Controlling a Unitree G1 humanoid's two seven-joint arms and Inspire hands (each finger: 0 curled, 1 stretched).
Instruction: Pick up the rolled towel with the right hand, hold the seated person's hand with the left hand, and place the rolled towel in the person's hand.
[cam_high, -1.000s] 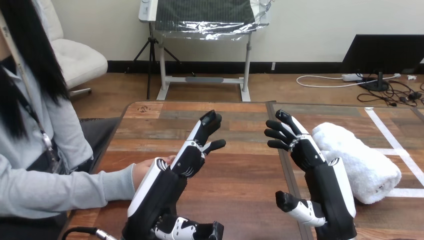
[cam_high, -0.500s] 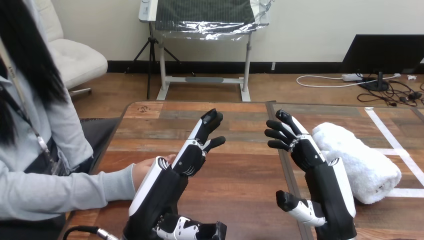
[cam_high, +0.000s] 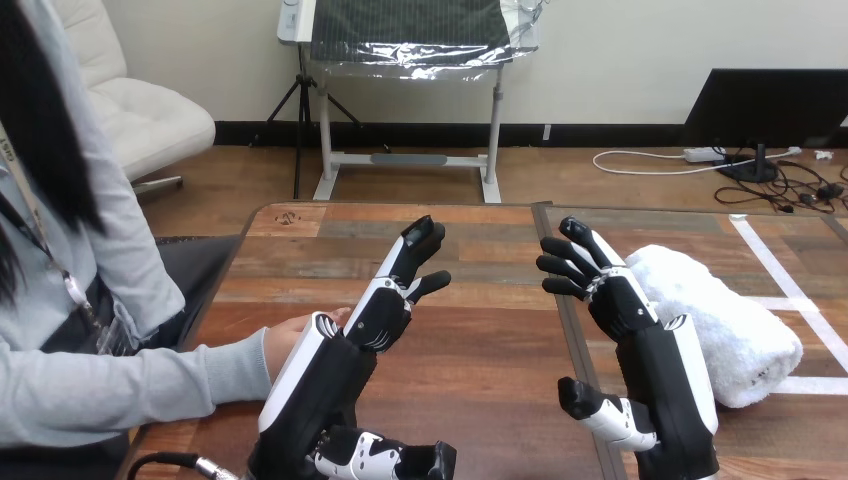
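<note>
Currently right hand is hovering just beside the rolled towel, fingers wide; left hand, fingers also wide, is hovering beside the person's hand.

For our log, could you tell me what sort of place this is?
Probably a robot test bench: a wooden table marked with white tape, a rolled towel laid out, the person's hand on it.

Table: wooden, planks in mixed browns, lying under the left hand's fingers and the right hand's fingers.
Seam: dark line from the table's far edge to its near edge, passing by the right hand's fingertips.
Tape: white strips flat on the tabletop, right of the right hand's fingers.
Mark: small, dark, at the far corner, left of the left hand's fingers.
</note>
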